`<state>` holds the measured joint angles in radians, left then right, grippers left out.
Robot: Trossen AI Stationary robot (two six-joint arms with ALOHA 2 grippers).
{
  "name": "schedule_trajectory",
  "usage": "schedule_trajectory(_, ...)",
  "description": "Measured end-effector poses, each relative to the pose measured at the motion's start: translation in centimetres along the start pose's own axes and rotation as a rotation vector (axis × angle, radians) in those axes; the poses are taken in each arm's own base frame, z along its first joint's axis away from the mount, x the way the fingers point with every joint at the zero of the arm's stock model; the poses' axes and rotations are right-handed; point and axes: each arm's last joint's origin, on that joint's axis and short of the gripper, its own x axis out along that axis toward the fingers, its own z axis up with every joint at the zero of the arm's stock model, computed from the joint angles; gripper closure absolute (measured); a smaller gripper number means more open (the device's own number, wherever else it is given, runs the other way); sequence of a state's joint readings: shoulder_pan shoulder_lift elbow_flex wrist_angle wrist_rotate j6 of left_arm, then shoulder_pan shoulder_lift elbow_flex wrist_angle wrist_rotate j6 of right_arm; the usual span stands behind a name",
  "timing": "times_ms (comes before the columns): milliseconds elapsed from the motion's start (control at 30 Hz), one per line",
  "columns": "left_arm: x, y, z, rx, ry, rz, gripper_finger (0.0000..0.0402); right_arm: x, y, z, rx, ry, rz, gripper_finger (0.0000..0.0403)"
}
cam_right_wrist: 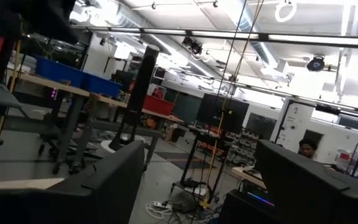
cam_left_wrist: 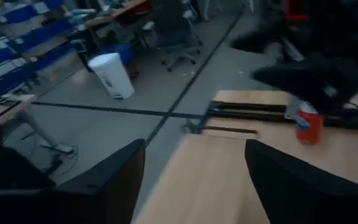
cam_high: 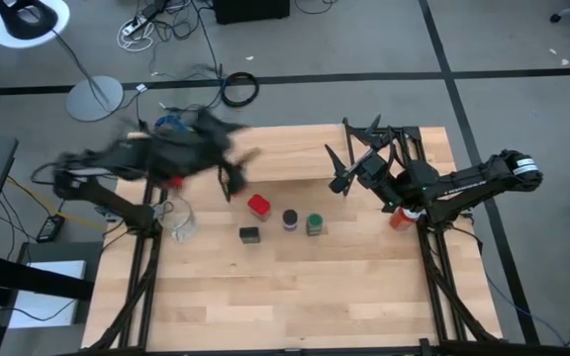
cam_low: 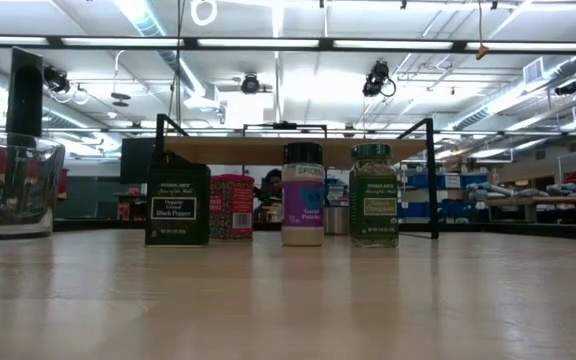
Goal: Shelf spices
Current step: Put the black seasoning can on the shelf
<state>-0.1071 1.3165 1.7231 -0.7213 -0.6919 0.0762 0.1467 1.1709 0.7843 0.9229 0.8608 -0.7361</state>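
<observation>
Spices: I see the dark tin, red tin, purple jar and green jar standing lids on, in front of the shelf.
Glass cup: looks empty.
Left gripper: jaws wide, holding nothing.
Right gripper: same, over the shelf.

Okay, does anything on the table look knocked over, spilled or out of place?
Nothing stands out. The black tin, red tin, purple jar and green jar all stand upright in front of the shelf, none shelved yet. Nothing looks spilled.
</observation>
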Motion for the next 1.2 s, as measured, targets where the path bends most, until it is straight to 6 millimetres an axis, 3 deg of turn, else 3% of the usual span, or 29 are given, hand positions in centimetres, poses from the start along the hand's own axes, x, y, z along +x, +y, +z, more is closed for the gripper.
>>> schedule_trajectory(100, -3.1, 2.5, -0.9, -0.034, 0.025, -0.002, 0.0134, 0.0, 0.0, 0.0, 0.0, 0.0, -0.001, 0.0095)
schedule_trajectory(233, -4.0, 2.8, -4.3, -0.075, 0.2, -0.062, 0.0144, 0.2, -0.2, -0.1, -0.004, 0.003, -0.012, 0.0095)
schedule_trajectory(367, -2.2, 0.3, -8.5, -0.084, 0.37, -0.144, 0.0144, 0.5, -0.4, -0.3, 0.003, 0.008, -0.026, 0.0095)
schedule_trajectory(667, 3.6, -6.1, -17.4, -0.078, 0.553, -0.281, 0.0144, 0.8, -0.6, -0.5, 0.018, -0.001, -0.021, 0.0095)
schedule_trajectory(867, 5.6, -8.7, -20.7, -0.004, 0.656, -0.413, 0.0144, 0.8, -0.5, -0.5, 0.019, 0.001, -0.021, 0.0095)
schedule_trajectory(1033, 6.4, -10.5, -22.1, 0.056, 0.673, -0.496, 0.0143, 0.8, -0.5, -0.5, 0.018, 0.001, -0.02, 0.0095)
schedule_trajectory(1200, 6.9, -11.1, -22.8, 0.066, 0.706, -0.487, 0.012, 0.8, -0.5, -0.5, 0.017, 0.002, -0.02, 0.0095)
